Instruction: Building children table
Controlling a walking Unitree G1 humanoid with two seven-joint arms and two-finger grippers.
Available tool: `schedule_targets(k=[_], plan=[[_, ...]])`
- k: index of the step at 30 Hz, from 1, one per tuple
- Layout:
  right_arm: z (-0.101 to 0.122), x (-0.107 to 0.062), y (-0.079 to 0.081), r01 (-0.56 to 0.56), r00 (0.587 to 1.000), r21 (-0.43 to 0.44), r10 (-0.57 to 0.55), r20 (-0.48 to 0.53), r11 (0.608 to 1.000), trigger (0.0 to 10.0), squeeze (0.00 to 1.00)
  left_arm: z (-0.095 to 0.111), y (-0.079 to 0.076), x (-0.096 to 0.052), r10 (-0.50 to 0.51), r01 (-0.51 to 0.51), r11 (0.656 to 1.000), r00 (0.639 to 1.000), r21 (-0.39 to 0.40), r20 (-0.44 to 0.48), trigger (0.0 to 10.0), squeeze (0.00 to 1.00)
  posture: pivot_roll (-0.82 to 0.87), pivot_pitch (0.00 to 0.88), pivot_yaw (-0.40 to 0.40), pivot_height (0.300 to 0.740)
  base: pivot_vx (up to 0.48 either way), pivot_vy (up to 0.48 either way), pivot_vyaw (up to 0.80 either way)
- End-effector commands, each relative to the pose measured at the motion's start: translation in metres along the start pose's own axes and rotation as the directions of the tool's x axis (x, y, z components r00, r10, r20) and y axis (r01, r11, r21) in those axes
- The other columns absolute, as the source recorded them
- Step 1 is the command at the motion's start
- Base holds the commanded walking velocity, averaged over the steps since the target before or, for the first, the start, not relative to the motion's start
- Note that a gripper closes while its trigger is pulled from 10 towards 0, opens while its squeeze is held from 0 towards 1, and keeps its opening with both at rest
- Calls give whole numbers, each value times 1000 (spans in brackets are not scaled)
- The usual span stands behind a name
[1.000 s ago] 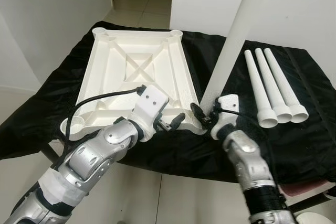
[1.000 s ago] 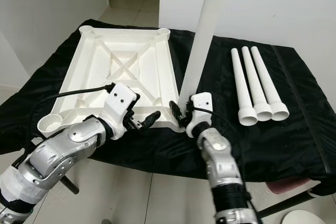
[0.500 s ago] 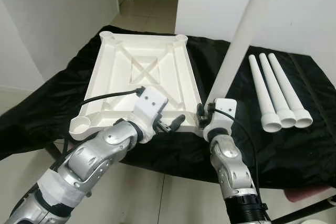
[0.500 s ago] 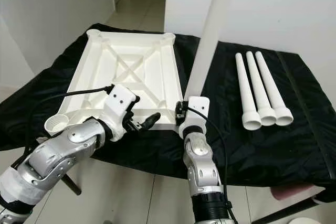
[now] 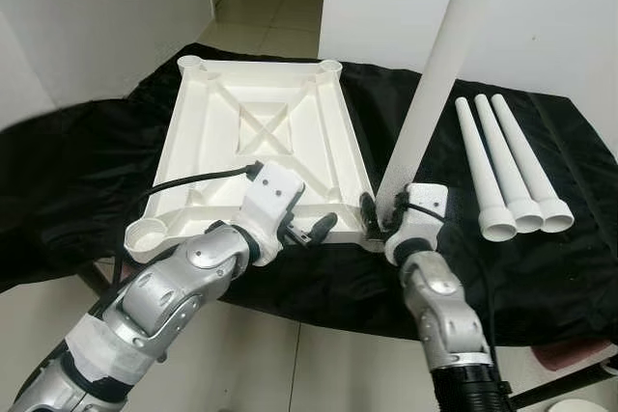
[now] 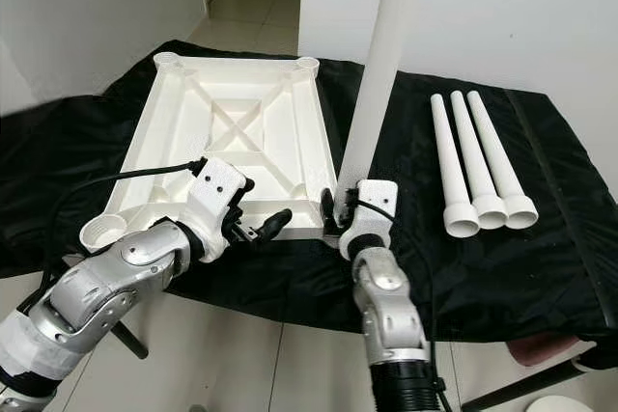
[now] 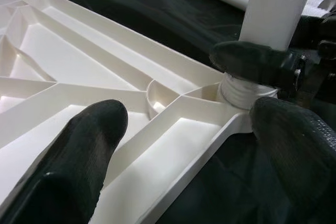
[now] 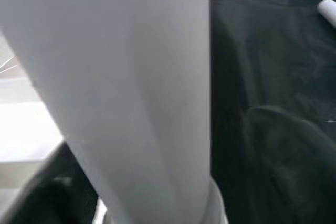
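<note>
The white tabletop lies upside down on the black cloth, its ribs facing up. A white leg stands in its near right corner socket, leaning slightly right. My right gripper is open around the foot of that leg. My left gripper hovers open over the tabletop's near edge, just left of that corner. In the left wrist view its fingers spread wide above the ribs, with the leg's threaded end seated in the socket ahead.
Three spare white legs lie side by side on the cloth at the right. The black-covered table ends just before my arms, with tiled floor below. White walls and a doorway stand behind. A pink object shows at the lower right.
The whole view has shifted a little. My right forearm has swung rightward around the leg's foot, its fingers open. The left gripper stays where it was.
</note>
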State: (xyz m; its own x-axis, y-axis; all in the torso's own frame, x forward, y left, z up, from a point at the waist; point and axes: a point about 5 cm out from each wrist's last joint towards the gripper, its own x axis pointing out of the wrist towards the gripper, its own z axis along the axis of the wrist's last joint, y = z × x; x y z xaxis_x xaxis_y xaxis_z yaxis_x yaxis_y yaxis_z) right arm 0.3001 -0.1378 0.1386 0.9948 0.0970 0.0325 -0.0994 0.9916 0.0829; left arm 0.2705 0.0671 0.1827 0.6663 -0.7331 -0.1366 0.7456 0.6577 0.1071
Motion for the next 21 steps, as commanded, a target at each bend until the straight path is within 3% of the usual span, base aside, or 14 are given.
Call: schedule_targets(k=[1,2,7,9,10,12,14,15,16,18,21], plan=[[-1,2,-4,-40,999,-23,40,-8,999,10000,831,0,-11,-4,-216,216,976,976,-5,7,10000,0,21,55,-31,740,0,0,0],[0,3,-7,-83,997,-44,83,-8,996,10000,0,0,-11,-4,-215,215,977,977,-3,7,10000,0,21,55,-31,740,0,0,0],[3,6,-11,-160,987,-92,160,-12,983,10000,0,0,-10,-4,-214,214,977,977,-2,4,10000,0,21,56,-26,740,0,0,0],[4,10,-10,-265,964,-155,264,-29,952,10000,0,0,-10,-5,-216,216,976,976,-3,-2,10000,0,21,55,-22,740,0,0,0],[4,10,-10,-265,964,-155,264,-29,952,10000,0,0,-10,-5,-216,216,976,976,-3,-2,10000,0,21,55,-22,740,0,0,0],[5,13,-7,-394,918,-227,392,-57,891,10000,0,-1,-9,-5,-225,225,974,974,-4,-14,10000,0,21,55,-17,740,0,0,0],[5,13,-7,-394,918,-227,392,-57,891,10000,0,-1,-9,-5,-225,225,974,974,-4,-14,10000,0,21,55,-17,740,0,0,0],[6,16,-5,-449,892,-250,446,-72,858,10000,0,-1,-9,-5,-233,233,973,972,-7,-21,10000,0,24,53,-15,740,0,0,0],[6,16,-5,-449,892,-250,446,-72,858,10000,0,-1,-9,-5,-233,233,973,972,-7,-21,10000,0,24,53,-15,740,0,0,0],[5,21,-4,-526,849,-262,519,-104,809,10000,0,-1,-9,-5,-241,241,970,970,-14,-25,10000,0,28,52,-19,740,0,0,0],[5,23,-3,-552,832,-264,542,-117,791,10000,0,0,-9,-6,-242,242,970,970,-15,-25,10000,0,28,52,-19,740,0,0,0]])
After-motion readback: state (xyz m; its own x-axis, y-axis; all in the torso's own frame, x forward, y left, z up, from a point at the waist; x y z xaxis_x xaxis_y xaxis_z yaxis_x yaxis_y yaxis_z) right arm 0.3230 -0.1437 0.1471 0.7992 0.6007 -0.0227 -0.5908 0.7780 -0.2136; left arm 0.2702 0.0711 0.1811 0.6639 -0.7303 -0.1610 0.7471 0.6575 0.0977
